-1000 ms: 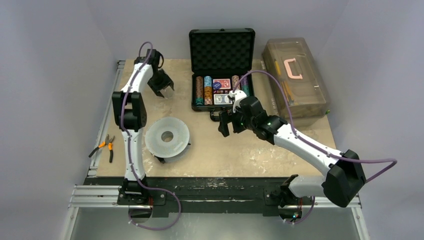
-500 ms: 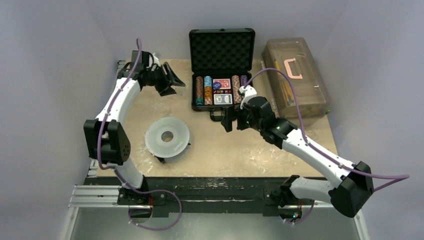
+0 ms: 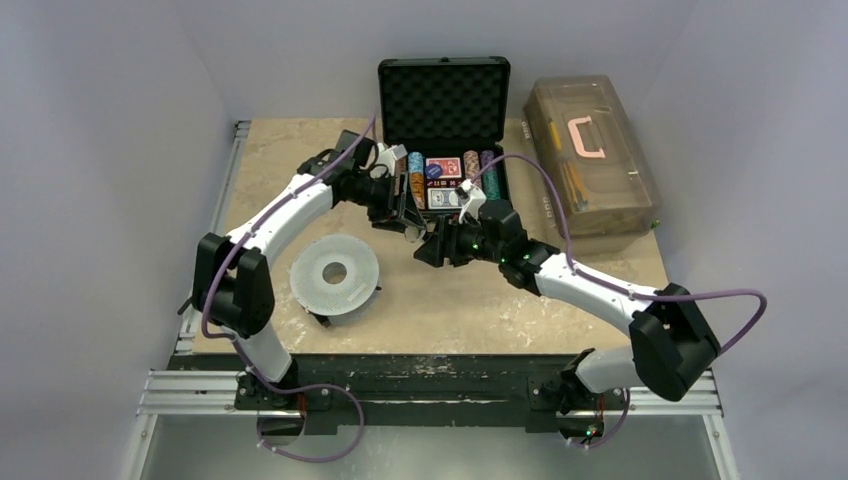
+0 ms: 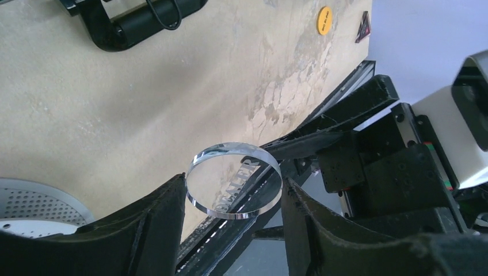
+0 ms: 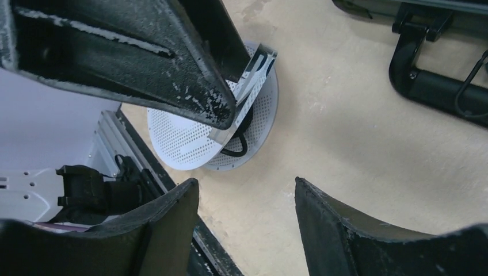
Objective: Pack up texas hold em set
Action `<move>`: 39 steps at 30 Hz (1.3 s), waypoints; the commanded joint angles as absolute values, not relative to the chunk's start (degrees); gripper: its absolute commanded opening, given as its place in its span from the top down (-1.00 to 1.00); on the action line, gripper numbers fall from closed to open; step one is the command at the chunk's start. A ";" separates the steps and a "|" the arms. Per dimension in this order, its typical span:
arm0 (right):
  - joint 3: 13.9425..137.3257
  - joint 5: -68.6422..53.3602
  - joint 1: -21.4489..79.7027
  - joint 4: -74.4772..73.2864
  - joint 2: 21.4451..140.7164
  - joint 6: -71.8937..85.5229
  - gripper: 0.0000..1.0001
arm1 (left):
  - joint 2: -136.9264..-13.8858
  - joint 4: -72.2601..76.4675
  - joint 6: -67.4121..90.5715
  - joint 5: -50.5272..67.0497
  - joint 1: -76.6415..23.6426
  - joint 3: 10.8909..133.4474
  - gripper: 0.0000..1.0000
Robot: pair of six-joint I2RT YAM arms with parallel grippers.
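Both my grippers meet just in front of the open briefcase [image 3: 393, 140], near its handle [image 5: 427, 81]. Its lid is up, and chips and card decks sit in the tray.

My left gripper [image 3: 398, 212] is clamped on the clear dealer button [image 4: 233, 188]. The fingers [image 4: 164, 210] press on opposite points of its rim, so both flat faces are free. The word DEALER reads across it.

My right gripper [image 5: 246, 190] has its jaws apart with nothing between them and touching nothing. The gap looks wider than the button's thickness.

Key relation: in the right wrist view the button sits edge-on and tilted, just ahead of the right jaws and not yet between them. It hangs under the left finger [image 5: 144, 52], with the grey-white perforated disc [image 5: 184, 141] on the table behind it (not part of the set).

Judgement: a handover looks likely, with the right jaws closing across the free faces. The tray lies just beyond both grippers, and the left is nearest the case's front-left corner.

A yellow button [image 4: 324, 20] lies loose on the table.
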State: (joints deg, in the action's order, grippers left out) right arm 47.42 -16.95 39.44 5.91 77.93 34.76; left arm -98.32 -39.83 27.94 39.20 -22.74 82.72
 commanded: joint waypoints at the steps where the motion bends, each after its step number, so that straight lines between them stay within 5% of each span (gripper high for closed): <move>1: 44.65 -18.13 39.48 18.30 76.45 41.06 -0.19 | -96.19 -37.70 27.59 39.37 -24.41 82.11 1.00; 5: 44.66 -10.87 39.52 15.06 75.66 43.31 -0.15 | -96.14 -38.13 27.68 38.15 -25.34 82.21 1.00; 18: 46.21 -6.46 39.63 20.38 82.15 51.42 0.48 | -95.28 -37.62 29.18 34.28 -25.63 81.56 1.00; 28: 45.90 -4.69 39.72 25.80 86.11 51.99 0.50 | -96.04 -36.45 30.39 35.71 -25.58 81.18 1.00; 31: 45.75 -4.44 39.72 27.93 86.80 51.03 0.91 | -96.23 -36.39 30.50 35.73 -25.59 81.20 0.98; 35: 44.71 -4.22 39.61 31.54 87.49 50.43 1.00 | -95.90 -36.64 30.25 34.34 -25.30 81.30 0.62; 39: 45.65 -1.98 39.35 30.64 88.94 50.35 1.00 | -93.74 -37.16 30.66 32.49 -21.93 81.30 -0.33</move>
State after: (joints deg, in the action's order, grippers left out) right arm 44.23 -7.62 40.01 27.66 87.46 51.48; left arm -98.13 -37.10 29.34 29.32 -24.10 80.77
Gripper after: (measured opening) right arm 0.053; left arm 0.548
